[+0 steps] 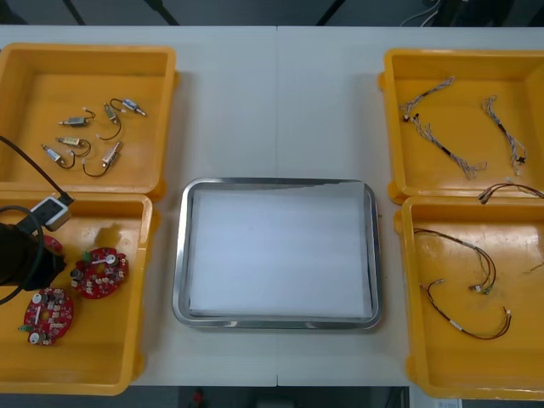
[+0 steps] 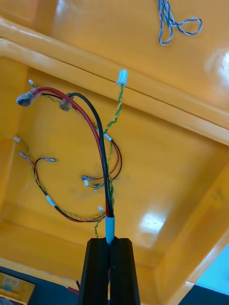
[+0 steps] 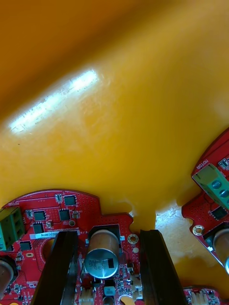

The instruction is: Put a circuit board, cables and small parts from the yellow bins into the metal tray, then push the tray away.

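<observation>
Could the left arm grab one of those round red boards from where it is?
Probably yes. The left gripper sits low in the yellow bin, its open fingers standing over a circuit board, with nothing lying on top of it.

The metal tray (image 1: 180, 255) lies at the centre of the surface (image 1: 280, 102); its rim is shiny and its inside white.

- Left of the tray, far side: a yellow bin (image 1: 85, 53) holds small metal parts (image 1: 89, 140) in a loose group.
- Left of the tray, near side: a second yellow bin (image 1: 110, 361) holds round red circuit boards. Two lie exposed (image 1: 99, 273) (image 1: 48, 314), just apart. A third (image 1: 53, 246) is partly covered by the left tool (image 1: 47, 262), which hangs over this bin at its side away from the tray.
- Right of the tray, far side: a third yellow bin (image 1: 459, 64) holds twisted cables (image 1: 442, 127).
- Right of the tray, near side: a fourth yellow bin (image 1: 442, 365) holds red and yellow cables (image 1: 463, 280) in loose loops.
</observation>
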{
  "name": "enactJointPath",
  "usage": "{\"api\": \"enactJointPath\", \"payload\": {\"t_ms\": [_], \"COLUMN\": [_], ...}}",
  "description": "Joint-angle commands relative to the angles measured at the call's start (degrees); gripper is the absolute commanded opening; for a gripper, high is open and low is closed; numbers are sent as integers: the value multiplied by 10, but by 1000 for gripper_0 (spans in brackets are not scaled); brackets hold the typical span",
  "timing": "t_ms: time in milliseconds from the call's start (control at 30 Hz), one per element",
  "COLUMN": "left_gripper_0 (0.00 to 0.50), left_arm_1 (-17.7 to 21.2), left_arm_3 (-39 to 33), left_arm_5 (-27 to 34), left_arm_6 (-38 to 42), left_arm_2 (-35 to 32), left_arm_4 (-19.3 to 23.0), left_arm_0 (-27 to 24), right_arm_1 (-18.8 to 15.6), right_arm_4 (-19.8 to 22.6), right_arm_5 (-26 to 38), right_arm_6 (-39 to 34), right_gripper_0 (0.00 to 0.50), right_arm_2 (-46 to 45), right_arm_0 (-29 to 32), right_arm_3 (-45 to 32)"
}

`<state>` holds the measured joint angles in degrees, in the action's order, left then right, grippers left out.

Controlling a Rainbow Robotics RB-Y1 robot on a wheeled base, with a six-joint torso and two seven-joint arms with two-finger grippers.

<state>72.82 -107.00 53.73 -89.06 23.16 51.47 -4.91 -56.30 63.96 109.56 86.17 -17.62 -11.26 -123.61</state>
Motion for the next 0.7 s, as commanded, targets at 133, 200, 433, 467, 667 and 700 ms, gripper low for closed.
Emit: {"api": "enactJointPath", "payload": {"t_ms": [133,200,433,467,667,700], "left_gripper_0": [0,0,0,0,0,0], "left_arm_1": [0,5,27,29,49,53], "left_arm_3": [1,0,-3,-4,-5,-6], "left_arm_5": [-7,-7,-8,-8,-7,-7], "left_arm_6": [-80,-79,-78,-77,-78,-78], "left_arm_2": [4,3,3,3,-1,-1], "left_arm_4": [-1,-1,6,8,53,61], "left_arm_0": [-21,-27,-44,-46,-48,-48], "right_arm_1": [-32,-32,-32,-32,-32,-32], "right_arm_4": [40,58,60,59,45,43], "right_arm_5": [4,4,4,4,4,4], "right_arm_6": [3,3,0,-1,-6,-7], "right_gripper_0": [0,0,0,0,0,0], "right_arm_2": [39,42,69,74,123,129], "right_arm_0": [-55,-60,-68,-70,-102,-106], "right_arm_3": [-16,-19,-62,-64,-70,-70]}}
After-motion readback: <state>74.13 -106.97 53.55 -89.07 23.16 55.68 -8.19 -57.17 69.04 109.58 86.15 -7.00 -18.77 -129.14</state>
